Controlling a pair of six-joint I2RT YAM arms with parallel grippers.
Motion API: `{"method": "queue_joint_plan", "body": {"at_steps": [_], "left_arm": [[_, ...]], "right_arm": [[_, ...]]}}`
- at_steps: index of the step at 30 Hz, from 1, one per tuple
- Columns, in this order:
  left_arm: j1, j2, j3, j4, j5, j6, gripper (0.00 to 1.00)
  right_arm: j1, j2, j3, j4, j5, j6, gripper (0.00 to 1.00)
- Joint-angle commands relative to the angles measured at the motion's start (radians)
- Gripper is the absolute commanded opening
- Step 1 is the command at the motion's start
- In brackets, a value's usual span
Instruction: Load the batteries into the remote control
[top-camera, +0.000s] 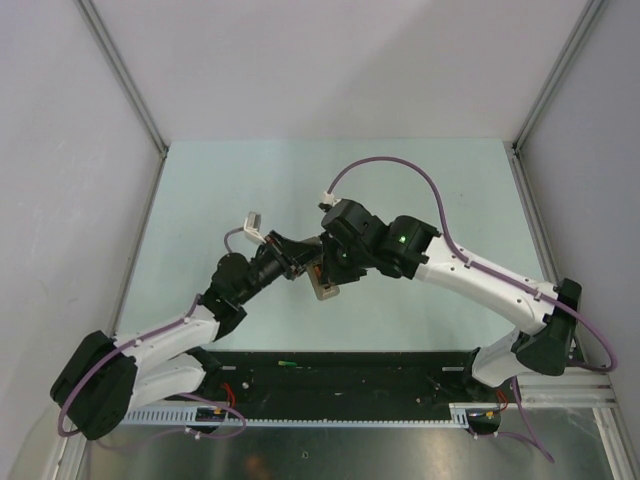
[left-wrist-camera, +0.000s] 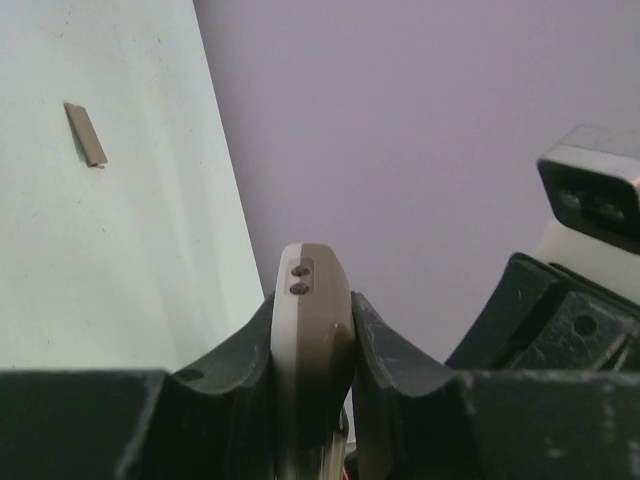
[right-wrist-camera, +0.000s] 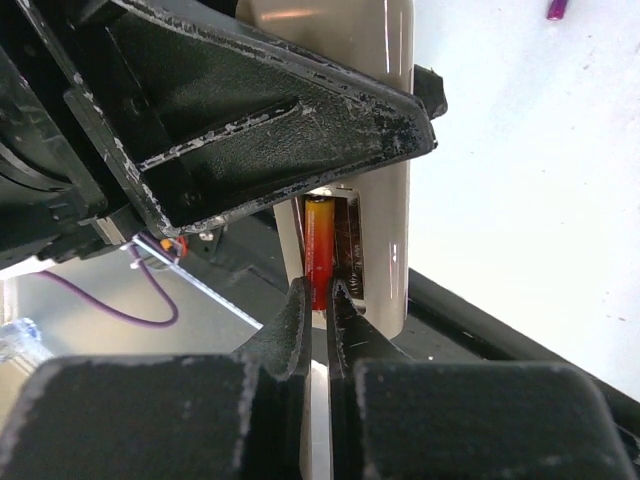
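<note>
so the table (top-camera: 200, 200) is a pale mint sheet, boxed in by plain lilac-grey walls (top-camera: 350, 60) with metal posts in the corners. The left claw (left-wrist-camera: 312, 322) is clamped tight on the remote control (left-wrist-camera: 311, 300), which sits edge-on between its fingers. The right claw (right-wrist-camera: 318, 302) is closed, tips right at the near end of the red battery (right-wrist-camera: 320, 245), which lies in the open slot on the remote's back. Just beyond that, the left claw's black finger (right-wrist-camera: 250, 130) crosses over and hides the rest of the slot. Further out past the left claw, a small flat grey cover (left-wrist-camera: 85, 133) lies on the table. Way beyond the right claw there's a tiny purple thing (right-wrist-camera: 557, 8), can't tell what
</note>
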Motion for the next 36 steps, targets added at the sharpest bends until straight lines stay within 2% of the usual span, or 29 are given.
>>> {"method": "queue_joint_plan", "body": {"at_steps": [1, 11, 23, 36], "left_arm": [[-0.042, -0.073, 0.007, 0.1, -0.082, -0.033, 0.0], [-0.057, -0.084, 0.039, 0.098, -0.078, -0.068, 0.0], [-0.057, -0.004, 0.111, 0.104, 0.106, -0.096, 0.0], [-0.075, -0.066, 0.077, 0.109, 0.01, -0.1, 0.0]], "right_arm": [[-0.008, -0.032, -0.034, 0.128, -0.013, 0.067, 0.0], [0.001, -0.028, -0.06, 0.183, -0.018, 0.079, 0.0], [0.012, -0.012, -0.057, 0.184, -0.128, -0.016, 0.0], [0.01, -0.032, -0.097, 0.294, -0.121, 0.062, 0.0]]}}
